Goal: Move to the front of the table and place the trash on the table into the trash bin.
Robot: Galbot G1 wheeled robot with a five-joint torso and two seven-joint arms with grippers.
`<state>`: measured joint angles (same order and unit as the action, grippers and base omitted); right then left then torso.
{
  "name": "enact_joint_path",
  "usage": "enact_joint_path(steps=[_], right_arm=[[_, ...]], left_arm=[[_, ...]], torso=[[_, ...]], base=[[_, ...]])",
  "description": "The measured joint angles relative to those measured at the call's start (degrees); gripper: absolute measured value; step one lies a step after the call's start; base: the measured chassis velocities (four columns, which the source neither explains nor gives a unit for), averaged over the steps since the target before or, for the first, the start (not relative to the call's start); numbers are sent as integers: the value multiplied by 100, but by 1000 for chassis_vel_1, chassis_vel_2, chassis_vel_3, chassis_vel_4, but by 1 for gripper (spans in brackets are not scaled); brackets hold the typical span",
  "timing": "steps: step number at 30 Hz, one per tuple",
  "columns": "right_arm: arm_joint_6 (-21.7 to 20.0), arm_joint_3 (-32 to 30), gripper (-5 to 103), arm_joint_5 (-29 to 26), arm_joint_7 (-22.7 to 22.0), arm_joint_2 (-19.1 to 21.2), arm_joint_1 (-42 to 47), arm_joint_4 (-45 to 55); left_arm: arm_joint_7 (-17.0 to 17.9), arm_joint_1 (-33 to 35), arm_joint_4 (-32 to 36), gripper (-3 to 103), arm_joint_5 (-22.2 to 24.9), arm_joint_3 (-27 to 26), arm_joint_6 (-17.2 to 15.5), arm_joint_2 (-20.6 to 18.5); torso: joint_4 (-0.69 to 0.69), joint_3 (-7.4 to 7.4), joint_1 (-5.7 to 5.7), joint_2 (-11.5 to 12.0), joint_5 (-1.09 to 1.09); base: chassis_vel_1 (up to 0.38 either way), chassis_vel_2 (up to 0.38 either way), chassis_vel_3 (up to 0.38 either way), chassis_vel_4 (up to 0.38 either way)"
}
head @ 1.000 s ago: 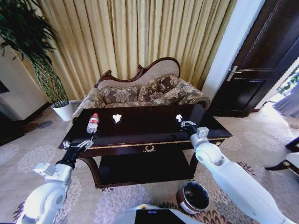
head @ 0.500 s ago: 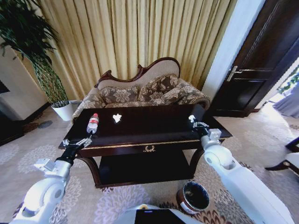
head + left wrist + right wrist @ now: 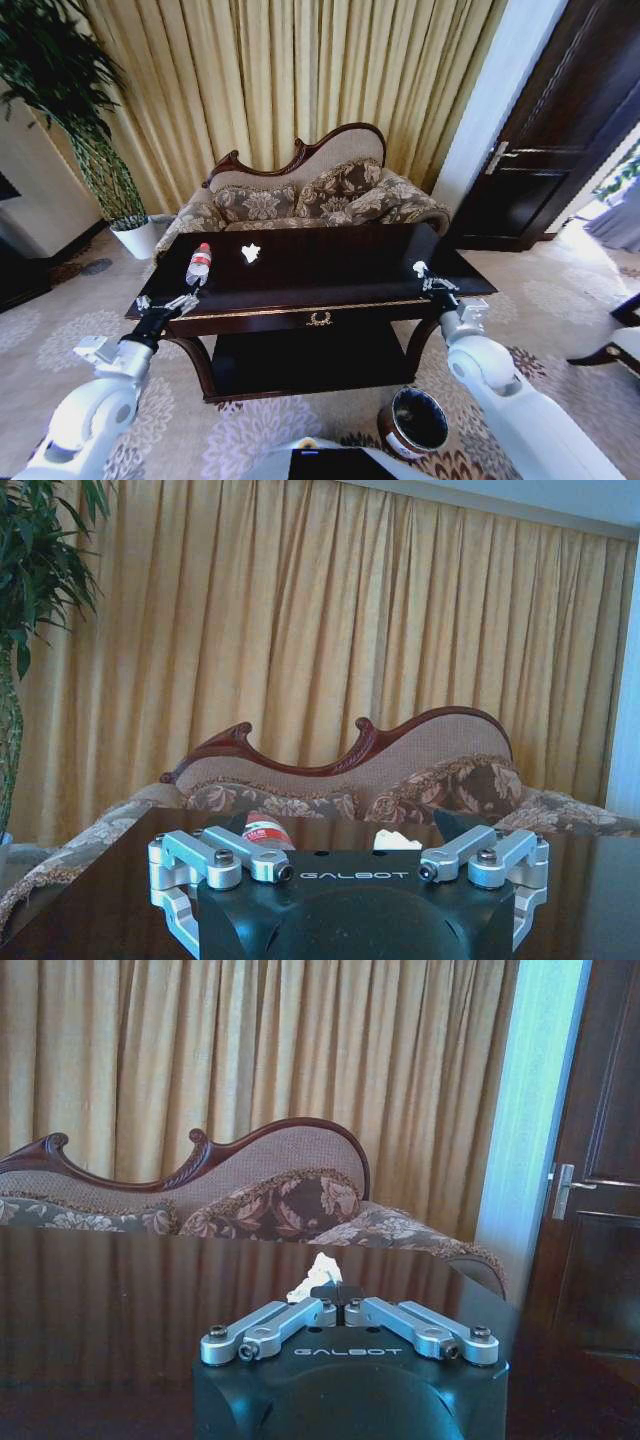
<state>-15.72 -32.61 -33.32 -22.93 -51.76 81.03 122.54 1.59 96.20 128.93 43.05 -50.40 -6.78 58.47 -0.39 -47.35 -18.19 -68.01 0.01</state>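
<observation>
Gold pleated curtains (image 3: 300,80) hung behind a carved sofa (image 3: 310,195) with patterned cushions, and in front of it stood the table (image 3: 340,265), dark glossy wood with a gold line along its front edge and a gold emblem on the drawer. From my head camera I saw a clear plastic bottle (image 3: 199,264) with a red cap lying on its side near the table's left end, its long axis running from front to back with the cap pointing away toward the sofa. A crumpled white paper wad (image 3: 250,253) sat just to the right of it, apart from the bottle. My right gripper (image 3: 424,277) was over the table's right front corner, its fingers pinched together on a second wad of paper (image 3: 318,1272); in the right wrist camera that white, jagged lump stuck up just past the closed fingertips. My left gripper (image 3: 170,305) hovered at the table's left front corner, its fingers spread wide and holding nothing, as the left wrist camera showed. Down on the patterned carpet, right of the table's front and below my right arm, stood the round brown bin (image 3: 414,422) with its black liner.
</observation>
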Motion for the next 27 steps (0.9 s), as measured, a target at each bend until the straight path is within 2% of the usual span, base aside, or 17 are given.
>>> enact_joint_path(steps=[27], right_arm=[[52,117,0,61,19,-108,85,101]], left_arm=[[-15,112,105,100,-85,-16,28,78]], torso=[[-1,0,-1,0,0]], base=[[38,-37,-34,40]])
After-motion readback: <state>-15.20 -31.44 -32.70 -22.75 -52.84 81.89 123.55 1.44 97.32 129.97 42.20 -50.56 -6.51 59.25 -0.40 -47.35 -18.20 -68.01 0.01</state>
